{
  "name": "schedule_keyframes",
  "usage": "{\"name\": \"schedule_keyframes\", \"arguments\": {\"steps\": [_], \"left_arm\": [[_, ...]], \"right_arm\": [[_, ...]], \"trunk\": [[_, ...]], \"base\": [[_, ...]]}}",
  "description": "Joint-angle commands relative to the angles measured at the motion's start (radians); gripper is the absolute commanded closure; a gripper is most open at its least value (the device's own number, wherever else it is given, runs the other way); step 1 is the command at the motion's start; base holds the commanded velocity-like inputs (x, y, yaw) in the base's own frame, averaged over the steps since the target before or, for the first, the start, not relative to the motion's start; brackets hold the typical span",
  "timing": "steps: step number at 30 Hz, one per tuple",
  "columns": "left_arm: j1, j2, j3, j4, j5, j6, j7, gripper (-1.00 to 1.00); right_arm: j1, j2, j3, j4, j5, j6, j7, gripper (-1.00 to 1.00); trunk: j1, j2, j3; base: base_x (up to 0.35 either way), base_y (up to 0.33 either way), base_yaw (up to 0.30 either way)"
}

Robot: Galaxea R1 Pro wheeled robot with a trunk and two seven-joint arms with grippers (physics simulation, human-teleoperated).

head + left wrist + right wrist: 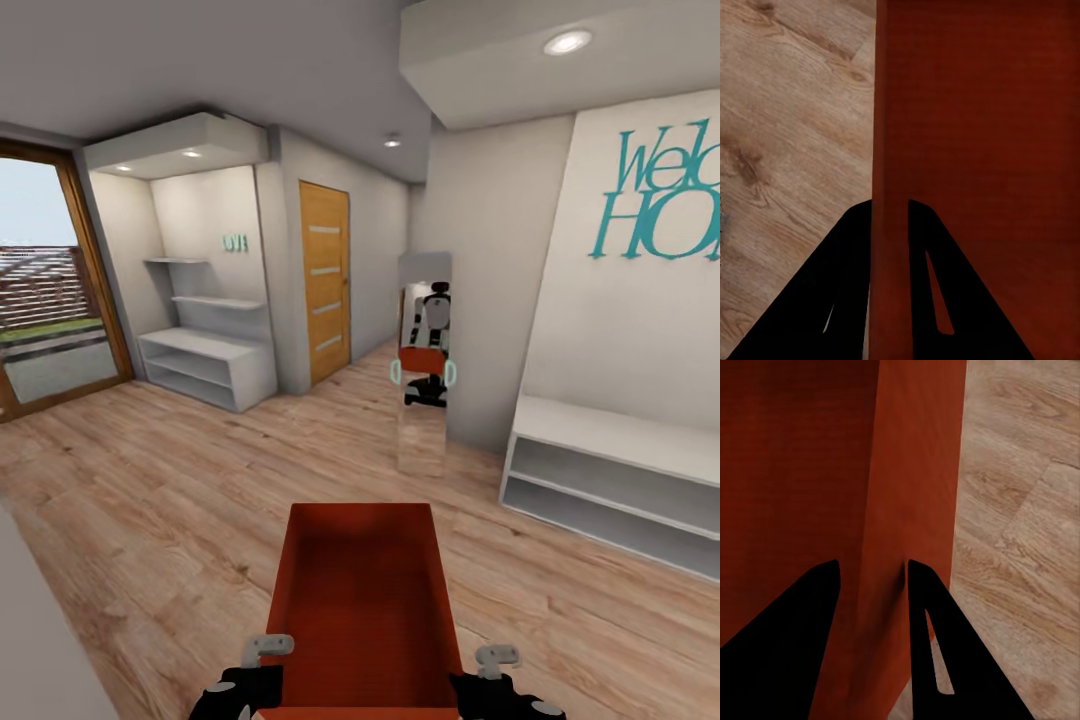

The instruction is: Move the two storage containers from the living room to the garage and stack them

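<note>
I'm carrying one orange-red container (362, 610) in front of my trunk, its long axis pointing straight ahead. The left gripper (889, 214) is clamped over its left wall and the right gripper (870, 574) over its right wall, one finger inside and one outside. The wooden door (324, 282) lies ahead and slightly left across the plank floor (150, 480), probably my way out.

Right gripper (870, 585) clamped astride an orange-red container (832, 472) wall, light wood plank floor (1020, 510) beside
</note>
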Motion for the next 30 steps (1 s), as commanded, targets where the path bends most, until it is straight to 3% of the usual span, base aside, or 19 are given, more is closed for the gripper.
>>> {"name": "schedule_keyframes", "arguments": {"steps": [1, 20, 30], "left_arm": [[-0.001, -0.031, 0.0, -0.027, -0.001, 0.006, 0.008, 1.0], [-0.001, -0.031, 0.0, -0.027, -0.002, 0.006, 0.008, 1.0], [-0.001, -0.031, -0.001, -0.027, -0.002, 0.006, 0.008, 1.0]], "right_arm": [[0.001, 0.009, 0.035, 0.002, 0.01, 0.0, 0.009, 1.0], [0.001, 0.009, 0.034, 0.002, 0.01, 0.0, 0.008, 1.0], [0.001, 0.009, 0.033, 0.002, 0.01, 0.0, 0.009, 1.0]], "trunk": [[0.001, -0.001, -0.002], [0.001, -0.001, -0.002], [0.001, -0.001, -0.002]], "base": [[0.327, -0.095, 0.248], [0.327, -0.095, 0.228], [0.327, -0.067, 0.035]]}}
